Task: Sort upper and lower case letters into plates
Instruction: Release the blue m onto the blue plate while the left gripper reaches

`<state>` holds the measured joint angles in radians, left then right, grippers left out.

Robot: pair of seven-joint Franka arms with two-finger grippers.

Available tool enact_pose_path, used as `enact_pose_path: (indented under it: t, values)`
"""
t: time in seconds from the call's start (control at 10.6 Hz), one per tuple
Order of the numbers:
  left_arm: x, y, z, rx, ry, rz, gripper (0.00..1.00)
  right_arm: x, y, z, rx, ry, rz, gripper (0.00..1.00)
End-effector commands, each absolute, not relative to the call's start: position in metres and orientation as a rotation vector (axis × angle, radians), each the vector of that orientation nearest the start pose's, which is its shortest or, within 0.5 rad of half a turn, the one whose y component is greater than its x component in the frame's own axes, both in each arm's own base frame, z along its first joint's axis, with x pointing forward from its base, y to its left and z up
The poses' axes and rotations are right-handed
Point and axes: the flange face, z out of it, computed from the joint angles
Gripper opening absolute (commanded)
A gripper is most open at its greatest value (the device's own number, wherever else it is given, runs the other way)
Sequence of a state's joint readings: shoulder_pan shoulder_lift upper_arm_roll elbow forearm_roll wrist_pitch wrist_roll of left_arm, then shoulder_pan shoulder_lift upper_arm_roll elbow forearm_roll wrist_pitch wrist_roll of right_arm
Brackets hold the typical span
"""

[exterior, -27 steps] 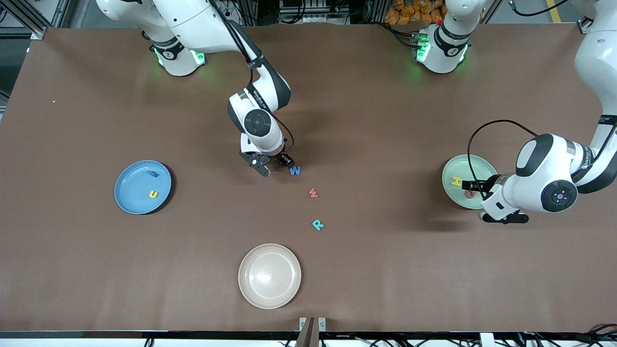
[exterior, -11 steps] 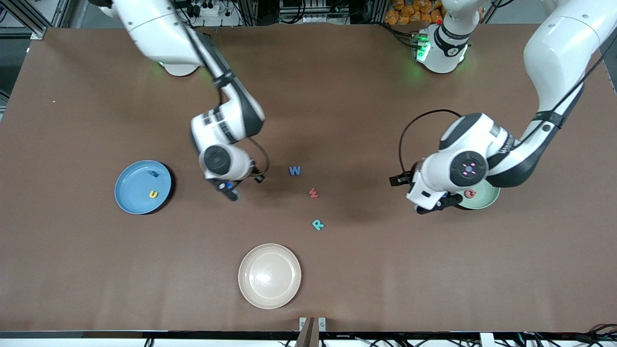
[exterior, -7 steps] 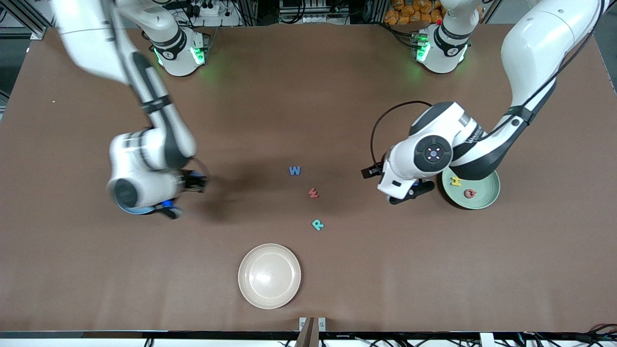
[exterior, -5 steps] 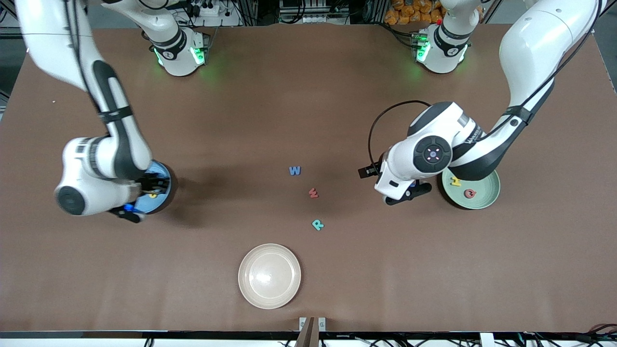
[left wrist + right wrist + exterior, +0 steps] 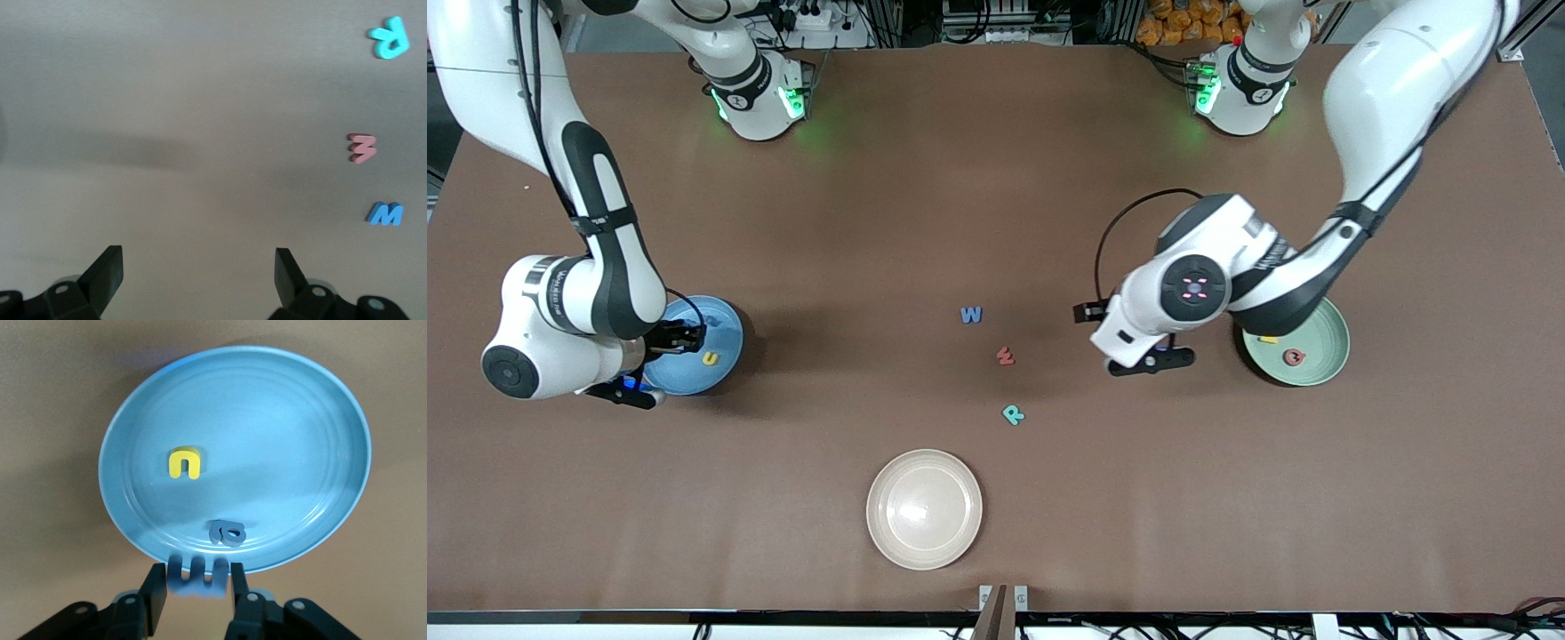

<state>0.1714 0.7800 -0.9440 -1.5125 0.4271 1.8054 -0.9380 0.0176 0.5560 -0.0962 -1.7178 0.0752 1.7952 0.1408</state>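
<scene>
R tool (image 5: 193, 583) over the blue plate's (image 5: 725, 360) rim, a small blue-grey letter (image 5: 193, 575) between its fingers, grip loosening. Plate holds yellow u (image 5: 183, 463) + grey letter (image 5: 227, 533). L tool (image 5: 198, 280) wide open, empty, over table near the blue W (image 5: 971, 315), pink w (image 5: 1006, 356), teal R (image 5: 1013, 414); mint plate (image 5: 1320, 356) at L arm's end.

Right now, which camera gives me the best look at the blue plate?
The right wrist view: the blue plate fills it, with the yellow letter and a grey letter lying in it, and the right pincer at its rim. The front view shows it partly hidden by the right arm. The left wrist view misses it.
</scene>
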Motion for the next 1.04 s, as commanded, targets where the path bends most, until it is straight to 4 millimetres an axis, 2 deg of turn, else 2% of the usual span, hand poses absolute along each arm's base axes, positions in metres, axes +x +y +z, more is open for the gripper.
enact_pose_path:
  t: [0.0, 0.19, 0.38, 0.66, 0.76, 0.95]
  values:
    - [0.57, -0.405, 0.324, -3.108, -0.164, 0.329, 1.0, 0.612, -0.037, 0.24, -3.038, 0.35, 0.74, 0.89]
    - [0.566, -0.432, 0.315, -3.097, -0.181, 0.317, 1.0, 0.612, -0.037, 0.24, -3.036, 0.349, 0.739, 0.9]
    - [0.565, -0.444, 0.31, -3.12, -0.077, 0.282, 1.0, 0.612, -0.037, 0.239, -3.034, 0.352, 0.742, 0.91]
    - [0.569, -0.443, 0.303, -3.167, 0.106, 0.293, 1.0, 0.612, -0.032, 0.239, -3.035, 0.344, 0.744, 0.91]
    - [0.562, -0.453, 0.294, -3.164, 0.123, 0.302, 1.0, 0.612, -0.029, 0.239, -3.037, 0.346, 0.745, 0.91]
    - [0.551, -0.482, 0.296, -3.252, 0.074, 0.263, 1.0, 0.612, -0.027, 0.239, -3.039, 0.344, 0.745, 0.91]
